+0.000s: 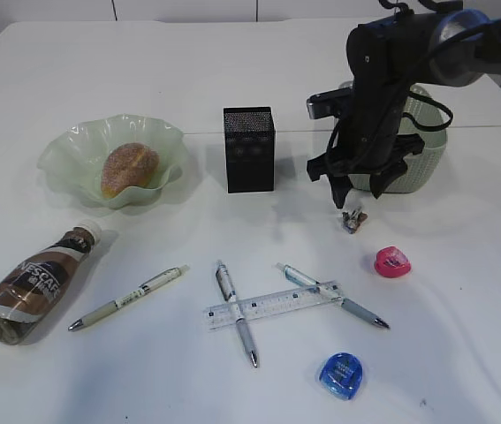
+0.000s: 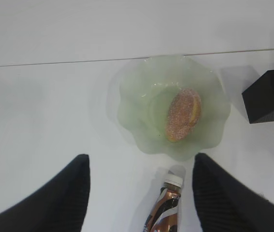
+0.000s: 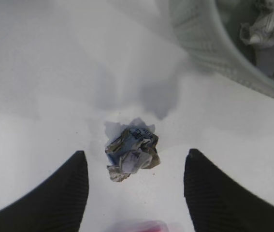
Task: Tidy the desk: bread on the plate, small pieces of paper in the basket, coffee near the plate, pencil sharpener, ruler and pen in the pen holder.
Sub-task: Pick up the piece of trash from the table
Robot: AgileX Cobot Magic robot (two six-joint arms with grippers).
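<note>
The exterior view shows a plain white bench [image 1: 232, 71] carrying three pens, one clear plastic ruler with blue markings [image 1: 272, 305], two pencil sharpeners, one bottle, one dish, one mesh cup, one tub and one small scrap. Toward the left edge, the pale green ruffled translucent plate [image 1: 64, 150] holds the single sugar-dusted golden bun [image 1: 129, 168]; nearer the front-left corner lies the brown coffee bottle [image 1: 34, 287], on its side, white cap toward the plate, label reading "NESCAFE". The square black mesh pen holder [image 1: 249, 148] stands mid-bench. Toward the right edge stands the sage-green woven-look basket [image 1: 427, 146], the right gripper [image 1: 359, 187] in front of it above a tiny grey-brown paper wad [image 1: 353, 220]. Along the front lie a pale green pen [image 1: 126, 299], two grey pens [image 1: 237, 314] [image 1: 334, 297] crossed by the ruler, a pink sharpener [image 1: 392, 261] and a blue sharpener [image 1: 341, 375]. In the left wrist view, the left gripper [image 2: 141, 193] stands apart and empty above the bottle's cap, the plate beyond. In the right wrist view, the right gripper's jaws stand apart either side of the wad, not touching it; one white printed wad [image 3: 265, 26] lies inside the basket.
</note>
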